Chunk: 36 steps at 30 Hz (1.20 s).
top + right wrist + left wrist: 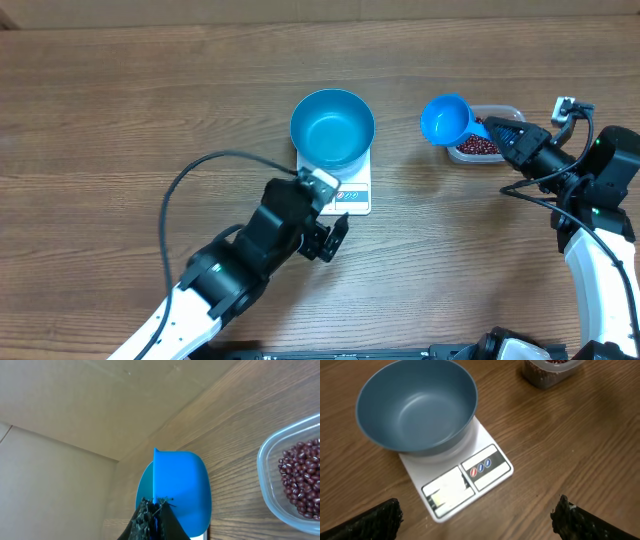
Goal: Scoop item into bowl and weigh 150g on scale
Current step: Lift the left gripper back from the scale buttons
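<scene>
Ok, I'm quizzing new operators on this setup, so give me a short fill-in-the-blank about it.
1. The bowl sits on the ___.
2. Inside, the bowl is ___.
3. The beans lie in the clear ___.
4. The right pincer is shut on the scoop; the left pincer is ___.
Missing words: scale; empty; tub; open.

the bowl (332, 128) and scoop (445, 118) are bright blue, the scale (358, 196) white, the beans (300, 477) dark red-brown.
</scene>
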### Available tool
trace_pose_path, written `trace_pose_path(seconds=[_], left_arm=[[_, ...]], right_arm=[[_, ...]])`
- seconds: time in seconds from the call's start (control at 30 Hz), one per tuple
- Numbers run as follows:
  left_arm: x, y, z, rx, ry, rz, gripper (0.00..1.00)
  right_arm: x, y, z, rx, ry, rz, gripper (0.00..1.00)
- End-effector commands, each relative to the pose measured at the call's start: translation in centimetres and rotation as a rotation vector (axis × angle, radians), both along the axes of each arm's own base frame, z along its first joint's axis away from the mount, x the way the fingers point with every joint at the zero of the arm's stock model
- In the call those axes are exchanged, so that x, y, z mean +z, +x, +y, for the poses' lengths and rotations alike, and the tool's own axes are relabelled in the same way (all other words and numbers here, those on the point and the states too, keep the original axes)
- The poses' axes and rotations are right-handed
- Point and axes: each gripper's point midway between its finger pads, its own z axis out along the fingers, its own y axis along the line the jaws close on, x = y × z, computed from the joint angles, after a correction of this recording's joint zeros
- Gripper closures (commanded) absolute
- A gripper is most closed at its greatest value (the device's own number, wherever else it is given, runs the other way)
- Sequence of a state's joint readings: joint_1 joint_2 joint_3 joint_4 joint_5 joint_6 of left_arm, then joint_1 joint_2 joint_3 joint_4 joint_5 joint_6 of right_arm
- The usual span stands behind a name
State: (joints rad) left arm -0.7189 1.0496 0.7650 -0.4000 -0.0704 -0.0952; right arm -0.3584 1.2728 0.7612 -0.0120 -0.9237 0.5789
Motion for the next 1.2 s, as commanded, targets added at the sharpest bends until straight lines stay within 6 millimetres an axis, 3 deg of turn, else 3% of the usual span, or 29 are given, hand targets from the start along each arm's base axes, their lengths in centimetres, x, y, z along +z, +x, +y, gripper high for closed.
trace_pose_path(seconds=[0.0, 0.17, 0.3, 0.83, 1.17], left_arm=[[2.5, -0.6, 0.7, 0.022, -0.045, -0.002, 0.00], [5.0, -0.4, 2.4, 0.076, 0.028, -0.028, 0.00], [5.6, 0.7, 3.3, 0.142, 0.052, -0.078, 0.00], [0.1, 2.0, 2.4, 0.143, 0.185, 0.050, 0.00], [0.0, 2.1, 1.2, 0.127, 0.089, 0.026, 0.00]], right_arm=[[0.9, 0.3, -0.3, -0.007, -0.018, -0.027, 0.96], [0.9, 0.3, -0.3, -0.007, -0.017, -0.027, 0.96], [0.9, 0.3, -0.3, -0.007, -0.017, -0.026, 0.96], [0.5, 0.1, -0.2, -0.007, -0.010, -0.006, 0.96], [0.5, 0.1, -0.2, -0.006, -0.012, -0.007, 0.96]])
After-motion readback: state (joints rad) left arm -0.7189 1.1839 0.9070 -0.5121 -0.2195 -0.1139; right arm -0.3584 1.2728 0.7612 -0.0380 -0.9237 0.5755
